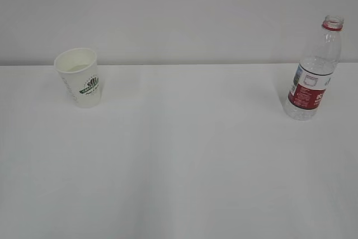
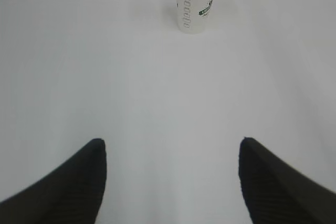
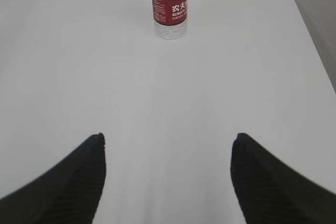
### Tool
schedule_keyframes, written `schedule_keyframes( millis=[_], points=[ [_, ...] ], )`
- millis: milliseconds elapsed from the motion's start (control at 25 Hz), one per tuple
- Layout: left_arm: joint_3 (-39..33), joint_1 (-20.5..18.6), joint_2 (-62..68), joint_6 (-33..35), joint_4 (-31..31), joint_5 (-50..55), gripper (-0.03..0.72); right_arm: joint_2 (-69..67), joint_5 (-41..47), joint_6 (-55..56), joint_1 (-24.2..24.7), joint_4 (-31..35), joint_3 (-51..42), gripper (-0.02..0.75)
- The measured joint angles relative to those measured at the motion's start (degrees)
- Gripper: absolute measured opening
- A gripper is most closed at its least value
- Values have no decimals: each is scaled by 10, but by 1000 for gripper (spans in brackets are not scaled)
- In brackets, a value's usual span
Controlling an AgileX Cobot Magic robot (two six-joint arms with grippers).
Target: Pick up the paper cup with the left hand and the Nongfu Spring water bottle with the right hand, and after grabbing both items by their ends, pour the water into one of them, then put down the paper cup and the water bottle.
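A: Where do the task's things stand?

B: The paper cup (image 1: pixel 79 76) stands upright at the far left of the white table (image 1: pixel 179 166), its green logo facing the near right. The Nongfu Spring water bottle (image 1: pixel 313 71) stands upright at the far right, with no cap on its red-ringed neck. The two are well apart, with bare tabletop between them.

A: And the grippers?

B: Neither shows in the exterior view. In the left wrist view the left hand (image 2: pixel 170 182) has its two black fingers (image 2: pixel 79 182) spread wide and holding nothing; the cup (image 2: pixel 197 1) sits far ahead, a little right of the midline between them. In the right wrist view the right hand (image 3: pixel 168 179) likewise has its fingers (image 3: pixel 262 182) wide apart and empty, with the bottle (image 3: pixel 169 6) far ahead and nearly centred.

A: Anything standing in the way?

B: Only plain white tabletop lies between each gripper and its object. A pale wall (image 1: pixel 179 15) rises behind the table's far edge, and in the right wrist view the table's right edge (image 3: pixel 310 40) runs close beside the bottle's side of the scene
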State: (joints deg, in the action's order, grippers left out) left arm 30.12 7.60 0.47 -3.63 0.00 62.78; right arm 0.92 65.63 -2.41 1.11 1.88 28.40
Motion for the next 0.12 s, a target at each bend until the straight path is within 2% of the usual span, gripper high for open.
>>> schedule_keyframes(
  millis=[120],
  points=[
    [0, 0, 0, 0, 0, 0, 571, 0, 0, 0, 0, 0, 0, 556]
  ],
)
